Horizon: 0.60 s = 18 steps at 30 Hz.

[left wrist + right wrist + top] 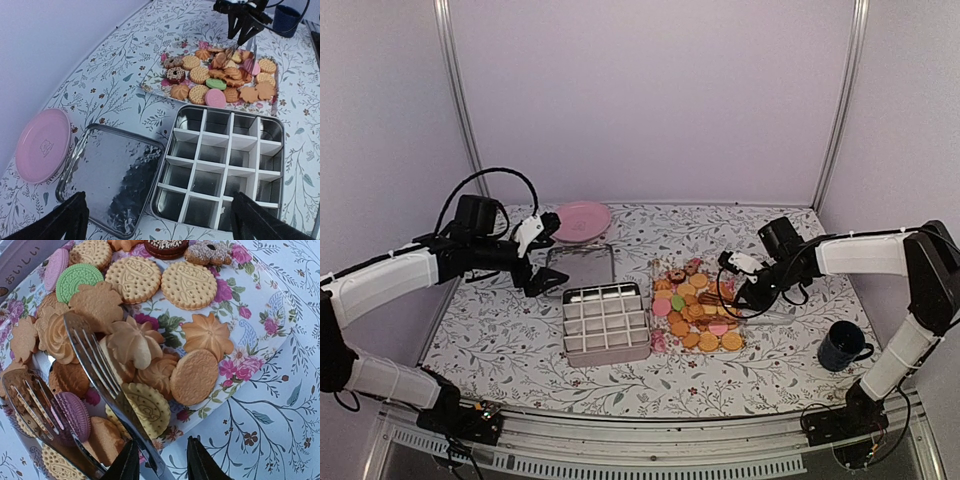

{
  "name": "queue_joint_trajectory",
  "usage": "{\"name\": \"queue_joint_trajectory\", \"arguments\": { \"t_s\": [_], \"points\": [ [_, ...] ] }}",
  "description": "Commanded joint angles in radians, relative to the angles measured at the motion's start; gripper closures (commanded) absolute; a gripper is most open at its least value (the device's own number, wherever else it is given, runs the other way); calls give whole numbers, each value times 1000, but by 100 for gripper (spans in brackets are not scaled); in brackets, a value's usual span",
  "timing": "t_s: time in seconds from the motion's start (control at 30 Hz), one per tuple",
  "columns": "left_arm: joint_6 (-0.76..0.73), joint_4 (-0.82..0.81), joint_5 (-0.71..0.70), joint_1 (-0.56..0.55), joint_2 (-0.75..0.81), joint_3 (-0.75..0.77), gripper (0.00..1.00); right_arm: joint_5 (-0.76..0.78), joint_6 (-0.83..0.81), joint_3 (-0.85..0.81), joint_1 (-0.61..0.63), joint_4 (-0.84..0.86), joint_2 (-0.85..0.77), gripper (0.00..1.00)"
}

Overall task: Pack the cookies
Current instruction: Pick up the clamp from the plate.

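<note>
The left gripper hangs spread wide and empty over the lid; beside it the divided tin shows every visible compartment bare, so no packing is done yet; the cookies all lie heaped on the floral tray, mostly flat, face up, round with no long axis, the heap running near-to-far; the right gripper, jaws narrowed, clasps tongs over them.

A robot test cell in a lab: a white-and-black left arm and its twin right arm are bolted to a slotted metal rail along the bottom of the frame, with bare pale wall panels and slim aluminium posts enclosing a floral-print surface.
</note>
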State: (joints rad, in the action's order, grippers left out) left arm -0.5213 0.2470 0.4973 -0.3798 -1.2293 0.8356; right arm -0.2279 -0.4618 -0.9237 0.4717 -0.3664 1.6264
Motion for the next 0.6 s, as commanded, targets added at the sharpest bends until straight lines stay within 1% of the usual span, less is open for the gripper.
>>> {"name": "queue_joint_trajectory", "arguments": {
  "t_s": [0.0,0.07,0.1,0.17,0.23,0.33,0.4,0.5,0.57],
  "points": [
    [-12,-15,27,-14,-15,27,1,17,-21,-31,15,1,26,71],
    [-16,-21,30,-16,-18,28,1,25,-24,-36,23,-3,40,78],
    [-17,-23,30,-18,-19,29,1,37,-27,-38,30,-5,48,80],
    [-16,-27,33,-17,-22,34,1,60,-31,-42,45,-7,60,80],
    [-18,-28,31,-18,-24,38,1,69,-32,-45,55,-6,62,85],
    [-32,-30,31,-18,-22,36,1,82,-32,-51,67,-7,58,88],
    [-40,-34,32,-20,-18,32,1,92,-32,-57,77,-18,54,89],
    [-54,-42,39,-19,-13,25,1,104,-28,-55,88,-33,40,85],
    [-64,-43,44,-22,-12,22,1,108,-26,-43,90,-30,26,84]
  ]
}}
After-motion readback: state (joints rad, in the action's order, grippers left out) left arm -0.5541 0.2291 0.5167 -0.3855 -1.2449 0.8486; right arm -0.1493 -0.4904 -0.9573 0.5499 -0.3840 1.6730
